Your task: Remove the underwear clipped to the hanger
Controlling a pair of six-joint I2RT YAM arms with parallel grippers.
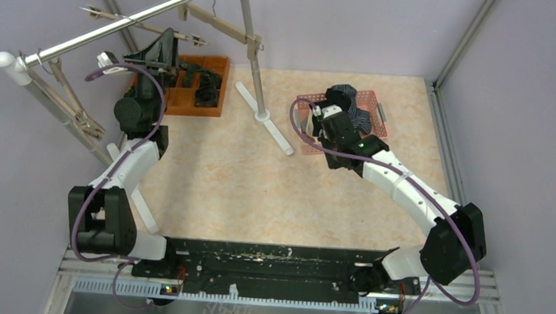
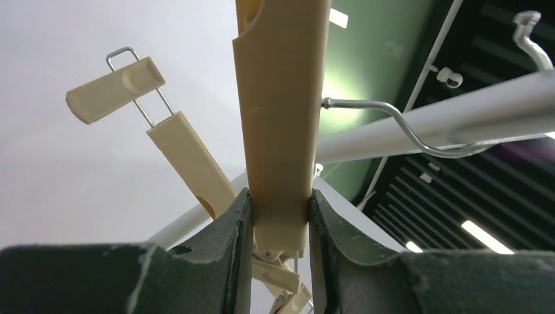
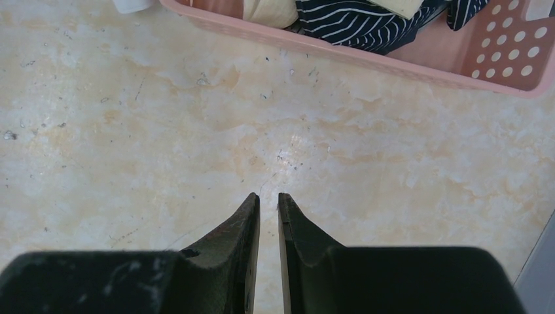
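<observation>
A beige hanger hangs from the silver rail at the back left. My left gripper is raised to it. In the left wrist view this gripper is shut on the hanger's beige bar, with both fingers pressed against its sides. A clip hangs just left of it, with no cloth in it. Navy-striped underwear lies in the pink basket, also seen from above as dark underwear. My right gripper hovers over the table just outside the basket, its jaws a narrow slit apart and empty.
An orange tray with dark items stands under the rail at the back left. The rack's white foot reaches into the middle of the table. More beige hangers hang at the far left. A wire hook loops over the rail.
</observation>
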